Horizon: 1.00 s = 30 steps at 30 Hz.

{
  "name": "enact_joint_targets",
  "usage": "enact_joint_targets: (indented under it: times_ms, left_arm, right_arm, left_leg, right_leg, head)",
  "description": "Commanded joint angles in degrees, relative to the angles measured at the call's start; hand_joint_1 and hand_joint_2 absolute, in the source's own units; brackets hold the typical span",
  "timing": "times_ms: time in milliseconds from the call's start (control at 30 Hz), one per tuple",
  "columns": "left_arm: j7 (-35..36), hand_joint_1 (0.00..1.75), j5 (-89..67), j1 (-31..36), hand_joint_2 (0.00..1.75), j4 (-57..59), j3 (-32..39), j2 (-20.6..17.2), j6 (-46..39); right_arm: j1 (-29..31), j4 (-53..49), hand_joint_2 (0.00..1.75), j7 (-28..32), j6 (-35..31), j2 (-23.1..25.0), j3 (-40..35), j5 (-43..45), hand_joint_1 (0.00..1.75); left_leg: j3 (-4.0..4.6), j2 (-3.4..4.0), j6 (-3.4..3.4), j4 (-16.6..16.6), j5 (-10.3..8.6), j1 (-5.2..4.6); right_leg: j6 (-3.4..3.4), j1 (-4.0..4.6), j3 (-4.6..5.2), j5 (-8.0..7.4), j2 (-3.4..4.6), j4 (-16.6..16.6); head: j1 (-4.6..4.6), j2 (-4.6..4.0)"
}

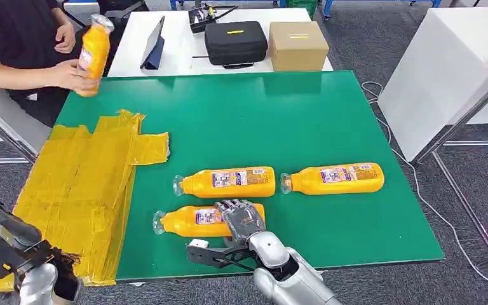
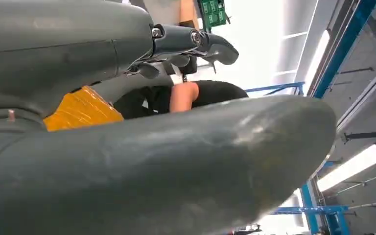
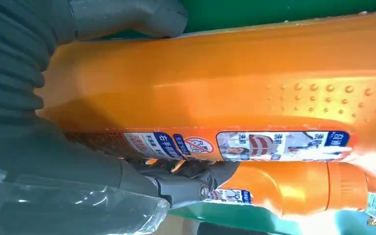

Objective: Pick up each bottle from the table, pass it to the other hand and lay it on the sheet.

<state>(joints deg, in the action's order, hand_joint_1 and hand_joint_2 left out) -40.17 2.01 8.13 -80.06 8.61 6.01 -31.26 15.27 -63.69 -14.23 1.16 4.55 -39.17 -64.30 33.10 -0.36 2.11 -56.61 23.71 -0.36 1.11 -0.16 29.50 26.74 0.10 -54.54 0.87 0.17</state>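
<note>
Wrapping round the near bottle [image 1: 206, 220] lying on the green table [image 1: 330, 114], right hand [image 1: 241, 219] grips its body w/ fingers over the top. Looks full, stiff, slick plastic, prob heavy, so mid-body hold by the label seems best. Left hand [image 1: 3, 244] sits low beside the yellow sheet [image 1: 82, 184]; can't tell its state.

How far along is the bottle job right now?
No bottle lies on the yellow sheet yet. The right hand is over the nearest bottle, fingers around it in the wrist view, not yet lifted. Two more bottles wait on the green table. A person holds a fourth bottle.
</note>
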Motion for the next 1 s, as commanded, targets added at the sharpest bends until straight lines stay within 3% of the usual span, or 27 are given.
enact_joint_targets:
  times_ms: [33, 300, 500, 533, 667, 800, 1000]
  left_arm:
    - [0.3, 0.00, 1.4, 1.8, 0.00, 1.2, 1.2, 0.4, 0.9]
    - [5.7, 0.00, 7.0, -1.5, 0.00, -2.6, 1.1, 1.3, 7.7]
    - [13.0, 0.00, 19.1, -7.6, 0.00, -5.9, -1.0, 2.8, 23.5]
    - [13.4, 0.00, 20.3, -7.3, 1.75, -5.3, -1.8, 3.4, 25.6]
    - [14.4, 0.00, 23.3, -6.6, 1.75, -5.1, -5.0, 4.3, 29.2]
    - [14.7, 0.00, 23.8, -6.6, 1.75, -5.3, -5.2, 4.1, 29.3]
    - [18.3, 0.00, 29.6, -6.2, 1.75, -7.5, -12.5, 4.7, 35.3]
  right_arm:
    - [-1.7, 5.3, 1.75, -0.5, 2.1, -1.0, -0.5, 0.5, 1.75]
    - [-3.9, -3.4, 1.75, 3.0, 0.7, -0.7, 3.5, 7.6, 1.75]
    - [-6.1, -25.1, 1.75, 7.7, -4.3, -2.2, 6.8, 16.8, 1.75]
    - [-5.0, -26.3, 1.75, 8.4, -4.6, -1.9, 6.8, 18.4, 1.75]
    - [0.3, -22.3, 1.75, 9.5, -5.9, -0.3, 5.7, 21.6, 1.75]
    - [1.0, -20.5, 1.75, 10.4, -6.9, 0.1, 5.3, 22.3, 1.75]
    - [10.2, -9.4, 1.75, 9.5, -9.8, 6.7, 4.7, 24.6, 1.75]
  left_leg:
    - [-0.08, -0.13, -0.15, 0.1, -0.03, 0.06]
    - [-0.14, -0.06, -0.07, 0.0, 0.02, 0.02]
    - [0.03, 0.10, -0.09, 0.0, 0.05, -0.05]
    - [0.06, 0.11, -0.08, 0.0, 0.09, -0.04]
    - [0.37, 0.02, -0.06, -0.1, -0.01, -0.02]
    - [0.33, 0.09, -0.08, 0.0, -0.02, 0.01]
    - [0.40, 0.23, -0.10, -0.1, 0.00, -0.03]
  right_leg:
    - [-0.01, 0.05, -0.17, -0.01, -0.17, 0.2]
    - [0.01, 0.02, -0.19, 0.03, -0.08, 0.1]
    - [0.01, -0.05, -0.05, 0.04, 0.04, 0.0]
    - [0.03, -0.04, -0.44, 0.06, 0.05, -0.1]
    - [0.05, -0.01, -0.21, 0.00, -0.03, -0.1]
    - [0.04, 0.01, -0.25, -0.04, 0.04, 0.0]
    - [0.02, -0.03, -0.14, -0.04, 0.20, -0.1]
  head:
    - [0.00, 0.00]
    - [0.02, 0.02]
    - [0.02, 0.00]
    - [0.00, 0.00]
    - [0.00, 0.00]
    - [0.02, 0.02]
    - [0.02, 0.00]
